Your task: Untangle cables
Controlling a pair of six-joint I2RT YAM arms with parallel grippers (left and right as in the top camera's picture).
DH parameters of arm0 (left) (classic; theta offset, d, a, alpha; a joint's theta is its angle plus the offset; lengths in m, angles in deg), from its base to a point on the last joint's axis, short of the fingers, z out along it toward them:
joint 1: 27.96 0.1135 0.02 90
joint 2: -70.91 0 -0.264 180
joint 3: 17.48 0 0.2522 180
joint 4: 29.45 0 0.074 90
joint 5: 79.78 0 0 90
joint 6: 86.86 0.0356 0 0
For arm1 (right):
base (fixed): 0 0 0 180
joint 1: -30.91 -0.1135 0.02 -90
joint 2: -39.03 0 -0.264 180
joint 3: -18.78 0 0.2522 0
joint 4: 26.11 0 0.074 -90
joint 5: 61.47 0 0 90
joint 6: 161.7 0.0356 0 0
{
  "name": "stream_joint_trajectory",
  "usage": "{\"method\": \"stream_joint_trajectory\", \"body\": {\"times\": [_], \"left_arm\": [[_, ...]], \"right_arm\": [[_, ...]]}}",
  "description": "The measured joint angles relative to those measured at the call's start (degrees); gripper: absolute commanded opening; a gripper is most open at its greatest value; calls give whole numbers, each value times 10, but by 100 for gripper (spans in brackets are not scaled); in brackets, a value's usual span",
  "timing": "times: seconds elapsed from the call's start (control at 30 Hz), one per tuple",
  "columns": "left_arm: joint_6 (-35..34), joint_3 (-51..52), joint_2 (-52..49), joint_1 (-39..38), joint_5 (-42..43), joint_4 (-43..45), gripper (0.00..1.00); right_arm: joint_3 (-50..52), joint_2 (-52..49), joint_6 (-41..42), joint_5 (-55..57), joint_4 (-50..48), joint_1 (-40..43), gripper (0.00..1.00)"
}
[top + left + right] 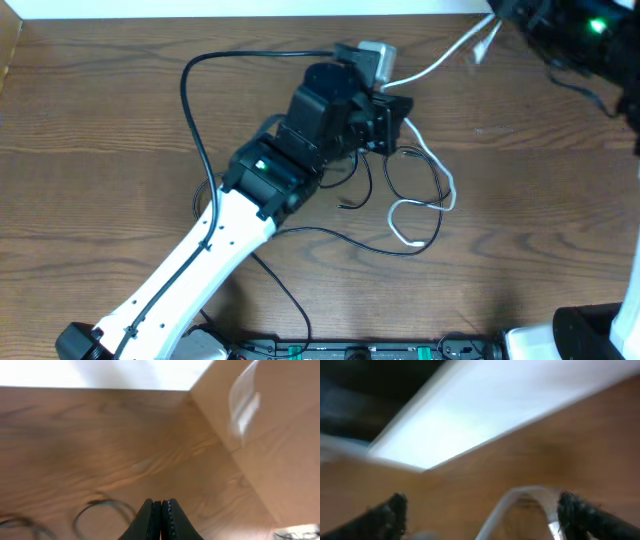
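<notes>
Several thin black cables (402, 172) lie looped on the wooden table, one long arc (190, 110) running left around my left arm. A white cable (440, 170) runs from the top right down through the tangle. My left gripper (392, 118) hovers over the tangle's upper part. In its wrist view the gripper (161, 509) is shut, with nothing seen between the pads and a black cable loop (102, 507) lying to its left. My right gripper (510, 18) is at the top right by the white cable's end. It stands open (485, 510), and the white cable (530, 492) arches between its fingers, close to the right one.
The table's white back edge (250, 8) runs along the top. A brown board wall behind the white cable's loose end (270, 435) rises at the right of the left wrist view. The arm bases and their thick black cables (350, 350) line the front edge.
</notes>
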Motion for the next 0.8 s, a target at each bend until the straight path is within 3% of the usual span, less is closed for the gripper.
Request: {"method": "stream_joint_trajectory", "body": {"times": [0.2, 0.33, 0.63, 0.8], "left_arm": [[-48, 0, 0, 47, 1, -8, 7], [-100, 0, 1, 57, 25, 63, 8], [-170, 1, 47, 56, 93, 192, 8], [-180, 1, 97, 56, 100, 228, 8]], "right_arm": [[3, 0, -123, 117, 148, 50, 99], [43, 3, -187, 120, 200, 43, 99], [247, 2, -368, 14, 130, -43, 99], [332, 1, -413, -24, 61, -88, 99]]}}
